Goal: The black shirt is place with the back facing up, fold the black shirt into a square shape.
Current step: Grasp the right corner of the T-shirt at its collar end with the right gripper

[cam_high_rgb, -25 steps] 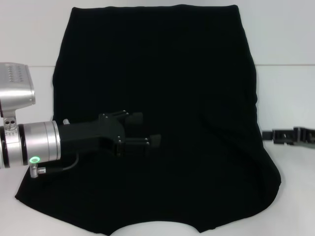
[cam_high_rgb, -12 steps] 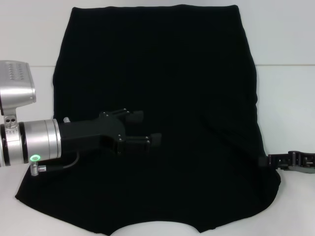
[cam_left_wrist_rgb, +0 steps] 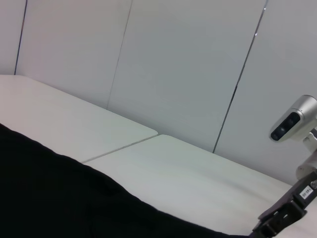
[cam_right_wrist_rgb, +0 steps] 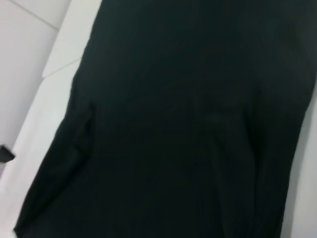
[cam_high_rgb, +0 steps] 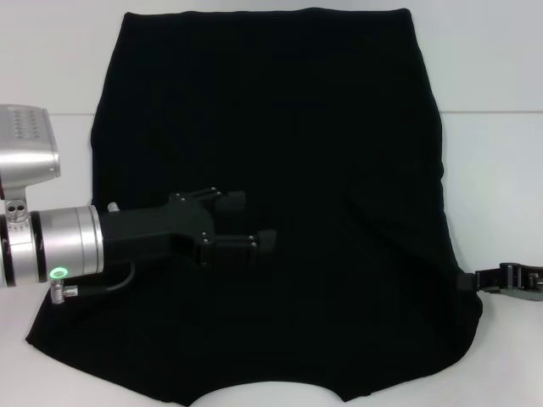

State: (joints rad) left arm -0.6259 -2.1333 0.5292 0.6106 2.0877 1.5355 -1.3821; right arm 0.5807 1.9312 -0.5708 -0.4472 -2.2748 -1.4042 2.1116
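The black shirt (cam_high_rgb: 280,170) lies spread flat on the white table, plain side up, with no lettering showing. My left gripper (cam_high_rgb: 249,222) reaches in from the left and hovers over the shirt's left-middle part, open and empty. My right gripper (cam_high_rgb: 475,279) comes in low from the right, and its tip is at the shirt's near right edge. The shirt fills the right wrist view (cam_right_wrist_rgb: 188,129). In the left wrist view the shirt (cam_left_wrist_rgb: 54,198) shows with the right arm's gripper (cam_left_wrist_rgb: 282,215) beyond it.
The white table (cam_high_rgb: 501,170) has a seam running across it behind the shirt's middle. Bare table shows to the right and left of the shirt. White wall panels (cam_left_wrist_rgb: 188,64) stand beyond the table.
My right gripper has moved nearer along the table's right side, down to the shirt's near right edge. My left gripper has barely moved.
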